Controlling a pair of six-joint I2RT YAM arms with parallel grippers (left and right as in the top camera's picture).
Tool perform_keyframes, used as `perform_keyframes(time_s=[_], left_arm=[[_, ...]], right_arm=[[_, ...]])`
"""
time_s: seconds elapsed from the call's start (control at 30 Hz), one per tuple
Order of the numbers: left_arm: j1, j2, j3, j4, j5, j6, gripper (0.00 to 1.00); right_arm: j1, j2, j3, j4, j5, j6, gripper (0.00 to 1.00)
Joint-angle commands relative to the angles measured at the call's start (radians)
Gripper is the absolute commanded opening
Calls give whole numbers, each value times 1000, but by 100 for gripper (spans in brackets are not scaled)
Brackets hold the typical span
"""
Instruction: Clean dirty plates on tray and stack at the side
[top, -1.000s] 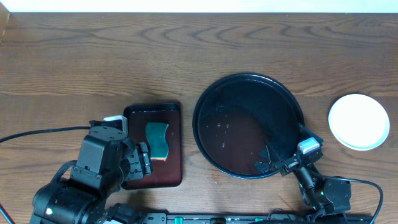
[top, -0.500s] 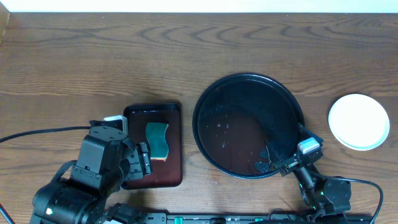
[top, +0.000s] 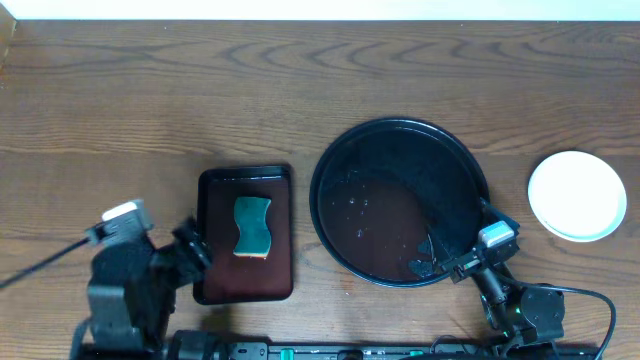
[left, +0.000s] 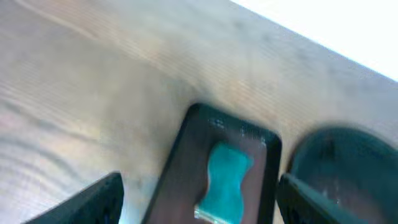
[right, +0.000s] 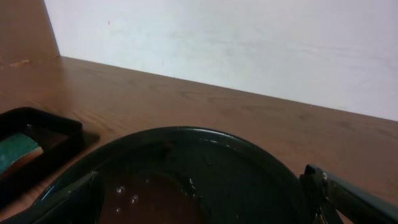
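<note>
Half a second has been enough for the left arm to swing back toward the near left corner of the table (top: 150, 90). Its left gripper (top: 192, 246) now sits just off the near left edge of the small red-brown tray (top: 275, 270), where it had been reaching further in over that tray, jaws spread wide with nothing between them. The teal sponge (top: 252, 227) lies loose in that tray, untouched, so the wiping looks finished and the arm seems to be retiring. Further right, the black tray (top: 390, 170) carries no plate, only a wet sheen and a few droplets. The right gripper (top: 435, 262) has not shifted; it hangs over the tray's near right rim, jaws fully apart and empty. At the far right the plates (top: 577, 195) show as one white disc on the bare wood, well apart from the tray, which suggests the task is done or nearly so. From above, how many plates make up that pile cannot be told. The left wrist view is motion-blurred, neither wrist camera catches the plates, and the left arm's base is cut off by the near edge.
</note>
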Motion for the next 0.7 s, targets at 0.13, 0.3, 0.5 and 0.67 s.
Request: perform_keyframes(time_s=[0.13,0.3,0.5,0.67], left_arm=[[86,-266,-282,294,20,15,79],[86,-418,-460,504,63,15,79],[85,-488,-627,713,105,15,79],[85,-488,-721,855,108,15,79]], right_arm=[[-10,-5,-1,-5,9,-9,99],[-10,-5,-1,-5,9,-9,99],[-10,-5,-1,-5,9,-9,99],[-10,-5,-1,-5,9,-8,99]])
